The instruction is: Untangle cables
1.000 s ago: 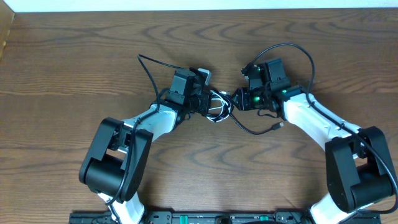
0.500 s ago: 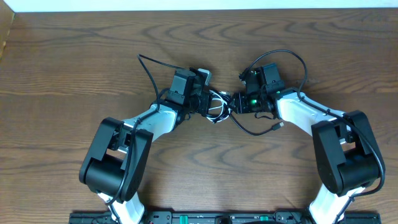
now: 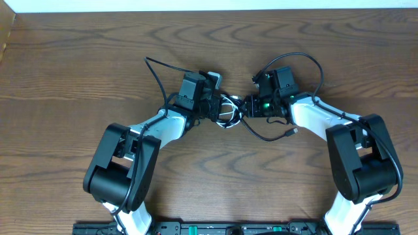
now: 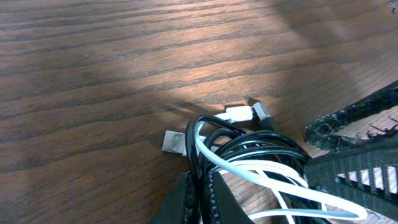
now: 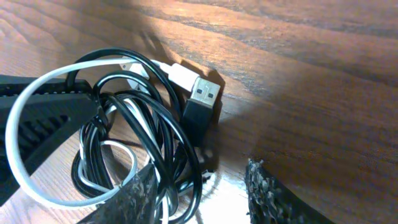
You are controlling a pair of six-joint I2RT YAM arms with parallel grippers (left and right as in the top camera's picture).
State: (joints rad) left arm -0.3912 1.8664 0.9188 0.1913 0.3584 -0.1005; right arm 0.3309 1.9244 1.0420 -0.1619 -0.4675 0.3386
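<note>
Reaching inward from the near edge, both arms were bent at the elbow so that their wrists met about the middle of the tabletop [image 3: 78,52]. The left arm [image 3: 153,130] ran up and to the right; the right arm [image 3: 320,117] ran up and to the left, a green light glowing on its wrist.

The cables [image 3: 228,111] lay bunched between the two wrists. The left gripper [image 4: 200,196] was clamped narrow on the bunch, with loops of the black cable [image 4: 249,146] going in between its fingers and the white cable [image 4: 273,174] curling over them. A silver plug [image 4: 174,142] and a white plug [image 4: 239,114] rested on the wood just beyond the loops.

The right gripper [image 5: 199,177] stood partly spread, low over the same bunch. Black strands passed beside one finger [image 5: 140,196], while bare wood showed before the other, so it held nothing. A white-cased plug [image 5: 202,87] lay against a black plug [image 5: 200,118] just ahead of it.

One black strand trailed toward the near edge, ending in a small plug [image 3: 292,132] beside the right arm.
</note>
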